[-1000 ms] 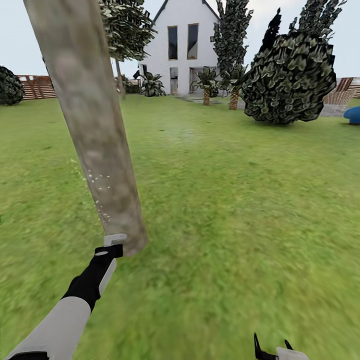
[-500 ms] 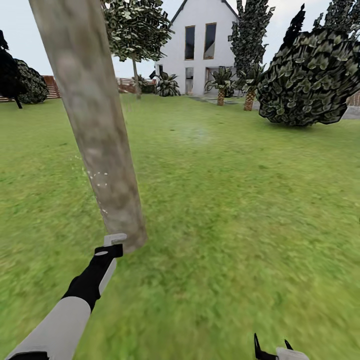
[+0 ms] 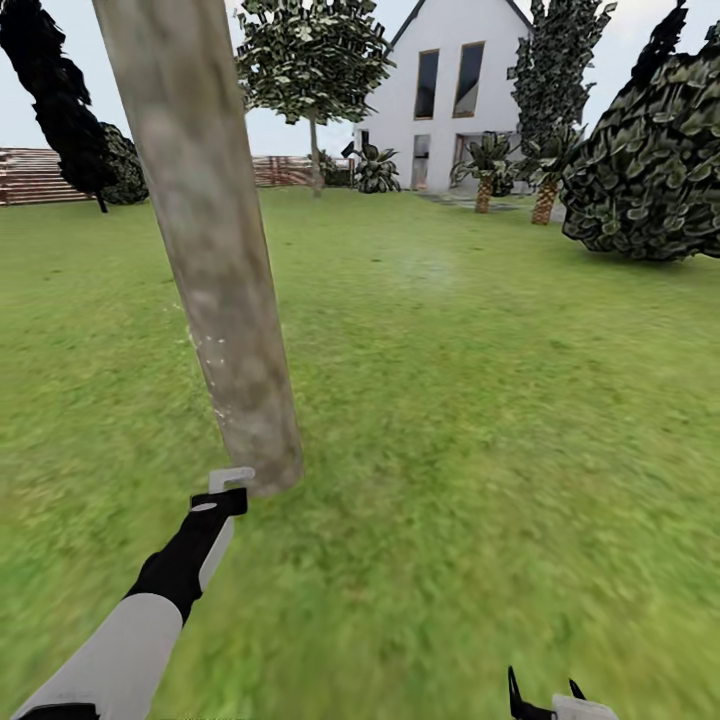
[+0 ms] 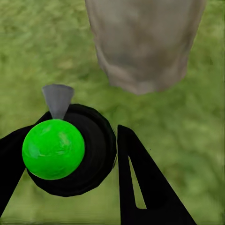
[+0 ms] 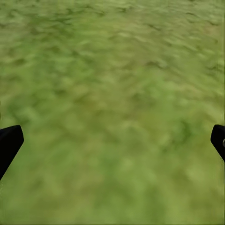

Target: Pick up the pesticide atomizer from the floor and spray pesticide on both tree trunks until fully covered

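A thick, pale grey-beige tree trunk (image 3: pixel 205 240) leans across the left of the head view, its base (image 4: pixel 145 42) on the grass just beyond my left gripper (image 3: pixel 228 494). That gripper (image 4: pixel 70 164) is shut on the pesticide atomizer (image 4: pixel 53 149), a black round body with a bright green ball and a grey nozzle (image 4: pixel 57 98) aimed toward the trunk's foot. A few whitish pesticide specks (image 3: pixel 207 350) dot the trunk's left edge. My right gripper (image 3: pixel 545 698) hangs open low at the right over bare grass, its fingertips (image 5: pixel 9 143) far apart.
Green lawn (image 3: pixel 470 400) stretches to a white house (image 3: pixel 450 70). Another tree with a bare trunk (image 3: pixel 316 160) stands far back by the brown slat fence (image 3: pixel 40 172). A big dark bush (image 3: pixel 650 170) is at right, with small palms (image 3: pixel 485 175) near the house.
The whole picture has slid to the right, so the camera has turned left. Both arms keep their place in the view, and the left gripper still holds the atomizer.
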Controlling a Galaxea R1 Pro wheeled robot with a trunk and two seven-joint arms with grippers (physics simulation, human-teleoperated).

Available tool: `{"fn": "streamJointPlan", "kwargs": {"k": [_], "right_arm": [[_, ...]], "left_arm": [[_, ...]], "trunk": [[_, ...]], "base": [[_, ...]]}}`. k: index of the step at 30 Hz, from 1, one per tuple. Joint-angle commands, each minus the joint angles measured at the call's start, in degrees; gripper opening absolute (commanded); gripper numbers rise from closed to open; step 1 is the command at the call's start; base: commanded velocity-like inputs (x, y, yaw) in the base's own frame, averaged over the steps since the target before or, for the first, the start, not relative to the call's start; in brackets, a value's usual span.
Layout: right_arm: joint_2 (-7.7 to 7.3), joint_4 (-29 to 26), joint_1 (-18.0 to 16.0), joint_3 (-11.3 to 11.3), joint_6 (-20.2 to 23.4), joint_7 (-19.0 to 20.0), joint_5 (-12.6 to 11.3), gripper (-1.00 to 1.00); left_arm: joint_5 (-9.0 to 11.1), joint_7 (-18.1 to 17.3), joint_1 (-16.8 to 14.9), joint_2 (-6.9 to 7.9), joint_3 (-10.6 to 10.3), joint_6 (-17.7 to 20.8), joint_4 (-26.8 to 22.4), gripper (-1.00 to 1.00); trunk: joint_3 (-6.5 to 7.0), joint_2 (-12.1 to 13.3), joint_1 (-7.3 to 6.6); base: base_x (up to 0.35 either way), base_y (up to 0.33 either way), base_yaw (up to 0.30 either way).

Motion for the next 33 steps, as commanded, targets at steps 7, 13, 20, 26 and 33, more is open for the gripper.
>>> {"fn": "streamJointPlan", "kwargs": {"k": [7, 13, 20, 26, 33], "right_arm": [[-0.22, 0.00, 0.00, -0.06, 0.00, 0.00, -0.07, 1.00], [-0.27, 0.00, 0.00, -0.06, 0.09, 0.00, -0.09, 1.00], [-0.27, 0.00, 0.00, -0.08, 0.09, 0.00, -0.09, 1.00], [-0.30, 0.00, 0.00, -0.09, 0.06, 0.00, -0.09, 1.00], [-0.27, 0.00, 0.00, -0.07, 0.03, 0.00, -0.09, 1.00]], "left_arm": [[-0.73, -0.10, -2.51, -3.82, -0.47, -6.97, 5.12, -1.00], [-2.88, -7.99, -5.74, -2.60, -3.71, 1.15, -2.31, -1.00], [-3.58, -25.30, -10.94, 12.56, -3.72, 11.87, -4.66, -1.00], [-3.50, -30.99, -10.58, 9.15, -4.20, 18.12, -13.64, -1.00], [-3.68, -31.42, -7.49, 10.80, -7.67, 22.20, -15.40, -1.00]], "trunk": [[0.00, 0.00, 0.00], [0.00, 0.00, 0.00], [0.00, 0.00, 0.00], [0.00, 0.00, 0.00], [0.00, 0.00, 0.00]], "base": [[0.009, -0.019, 0.046], [0.000, 0.000, 0.000], [0.000, 0.000, 0.000], [0.000, 0.000, 0.000], [0.000, 0.000, 0.000]]}}
